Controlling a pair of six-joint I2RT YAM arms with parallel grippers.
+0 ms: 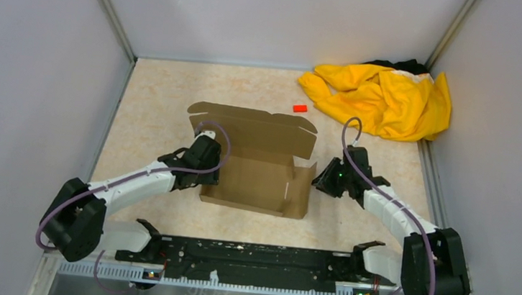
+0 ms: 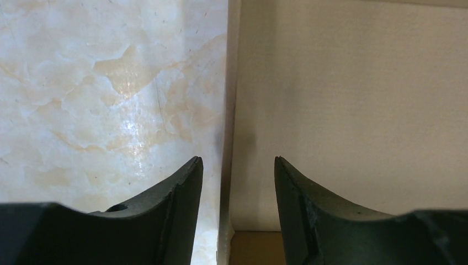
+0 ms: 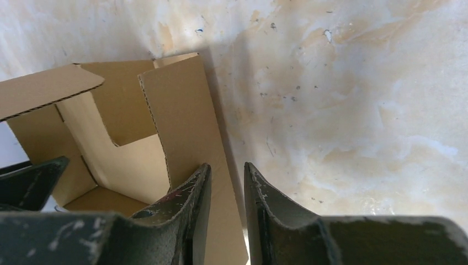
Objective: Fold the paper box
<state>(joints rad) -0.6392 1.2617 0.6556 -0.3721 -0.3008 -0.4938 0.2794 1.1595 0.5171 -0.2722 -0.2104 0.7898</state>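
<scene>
Top external: box (image 1: 255,183) at centre of tabletop (image 1: 153,108), lid raised on far side. Left wrist: left fingers (image 2: 176,207) apart, straddling box's left wall without touching. Right wrist: right fingers (image 3: 193,207) narrow, box's right flap in the gap; not yet held.

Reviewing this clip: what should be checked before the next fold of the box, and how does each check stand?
1. Left wall inside left gripper: ok, jaws open around it.
2. Right flap between the fingers of right gripper: ok.
3. Right grip closed on that flap: not yet.
4. Lid standing at the back: ok.
5. Red block apart from box: ok.
6. Cloth away in far corner: ok.
</scene>
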